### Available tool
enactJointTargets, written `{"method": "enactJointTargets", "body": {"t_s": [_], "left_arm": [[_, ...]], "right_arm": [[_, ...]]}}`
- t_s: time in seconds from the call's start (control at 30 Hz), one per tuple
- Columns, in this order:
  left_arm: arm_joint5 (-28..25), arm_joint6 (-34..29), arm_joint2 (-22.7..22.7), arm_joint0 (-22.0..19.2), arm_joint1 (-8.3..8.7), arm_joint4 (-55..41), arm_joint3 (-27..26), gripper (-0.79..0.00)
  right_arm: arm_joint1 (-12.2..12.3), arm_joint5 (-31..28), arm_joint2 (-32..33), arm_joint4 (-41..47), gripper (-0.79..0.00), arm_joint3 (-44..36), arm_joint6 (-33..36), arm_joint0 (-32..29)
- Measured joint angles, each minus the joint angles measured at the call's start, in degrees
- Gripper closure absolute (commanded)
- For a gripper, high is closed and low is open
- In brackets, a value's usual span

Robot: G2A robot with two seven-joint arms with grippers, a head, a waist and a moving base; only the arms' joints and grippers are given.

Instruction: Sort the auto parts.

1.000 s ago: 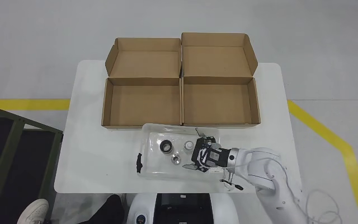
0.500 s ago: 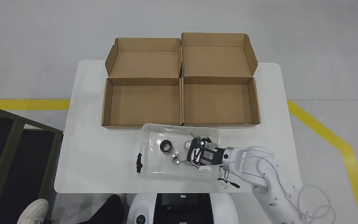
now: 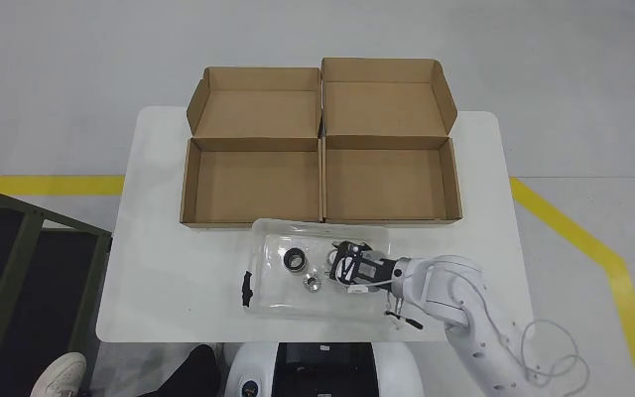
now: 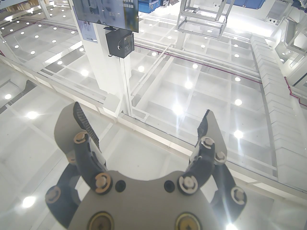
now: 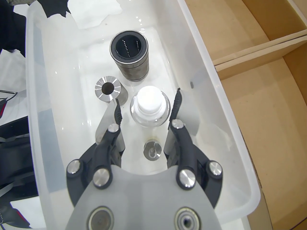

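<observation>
A clear plastic bin [image 5: 203, 56] near the table's front holds the parts. My right gripper [image 5: 147, 106] is down inside it, open, with one finger on each side of a small clear bottle with a white cap [image 5: 150, 104]; neither finger touches it. Just beyond stand a dark cylindrical bearing [image 5: 129, 53] and a silver slotted sleeve [image 5: 109, 89]. A small silver fitting [image 5: 152, 150] lies between the fingers' bases. In the top view the right gripper [image 3: 340, 266] is mid-bin, right of the bearing [image 3: 296, 260]. My left gripper [image 4: 144, 125] points at the ceiling, open and empty.
Two open cardboard boxes, the left box [image 3: 253, 184] and the right box [image 3: 387, 184], sit side by side behind the bin [image 3: 268, 233]. Black tape [image 3: 246, 288] sticks to the bin's left end. White paper [image 5: 91, 8] lies at the bin's left end.
My right gripper has slid left inside the bin, from near its right end to around the white-capped bottle. The parts have not moved.
</observation>
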Motion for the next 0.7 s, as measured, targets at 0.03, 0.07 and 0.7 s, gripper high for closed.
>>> {"method": "enactJointTargets", "body": {"t_s": [0.03,0.07,0.7], "left_arm": [[0.00,0.00,0.00,0.00,0.00,0.00,0.00,-0.785],[0.00,0.00,0.00,0.00,0.00,0.00,0.00,-0.785],[0.00,0.00,0.00,0.00,0.00,0.00,0.00,-0.785]], "right_arm": [[0.05,0.12,-0.07,-0.06,-0.311,0.04,-0.12,0.05],[0.09,0.18,-0.11,-0.12,-0.299,0.06,-0.23,0.08],[1.67,-2.27,2.22,-0.43,0.000,-7.81,-3.72,-3.17]]}}
